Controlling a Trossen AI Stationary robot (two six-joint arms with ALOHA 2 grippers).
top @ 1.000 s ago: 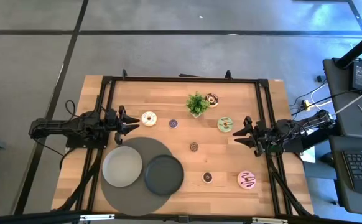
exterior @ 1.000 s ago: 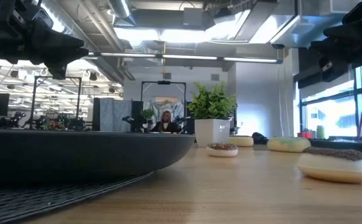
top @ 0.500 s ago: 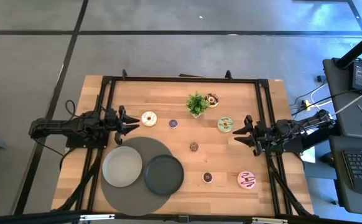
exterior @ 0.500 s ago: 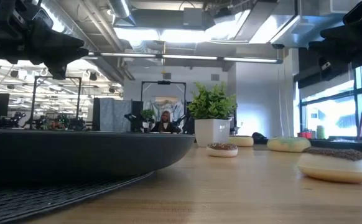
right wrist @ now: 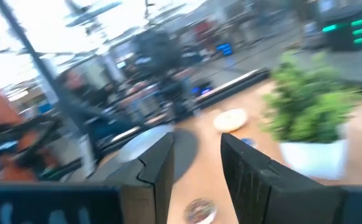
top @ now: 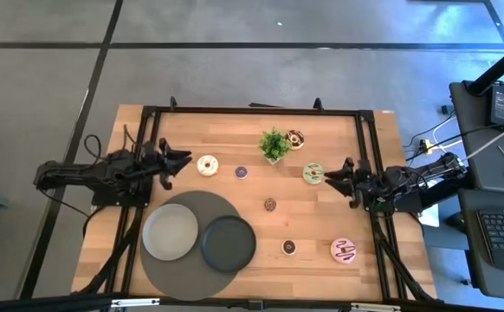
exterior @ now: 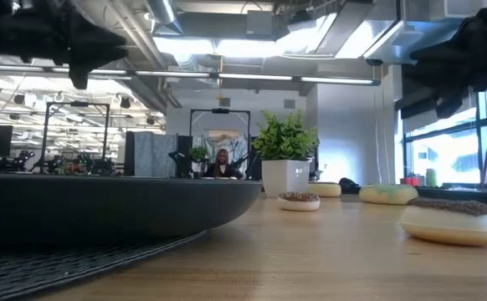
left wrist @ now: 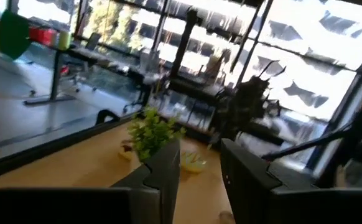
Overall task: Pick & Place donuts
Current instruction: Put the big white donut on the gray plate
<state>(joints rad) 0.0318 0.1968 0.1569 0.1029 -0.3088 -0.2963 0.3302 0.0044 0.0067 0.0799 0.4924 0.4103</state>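
Observation:
Seven donuts lie flat on the wooden table: cream (top: 207, 165), tiny purple (top: 241, 172), green (top: 313, 172), chocolate (top: 295, 138) behind the potted plant, two tiny brown (top: 270, 204) (top: 289, 247), and pink striped (top: 344, 250). My left gripper (top: 179, 162) is open, in the air just left of the cream donut. My right gripper (top: 328, 176) is open too, in the air just right of the green donut. The right wrist view looks past its fingers (right wrist: 159, 165) at the cream donut (right wrist: 231, 119) and a tiny brown one (right wrist: 199, 210).
A potted plant (top: 274, 144) stands at the far middle. A light grey plate (top: 171, 231) and a dark plate (top: 229, 243) sit on a round dark mat (top: 202, 206) at the near left. Black frame rails (top: 252, 111) run along the table's edges. Bare wood lies mid-table.
My left gripper has risen and swung a little toward the far edge, turning as it went. My right gripper has moved toward the far edge, closer to the green donut, and has turned too. The donuts have stayed where they were.

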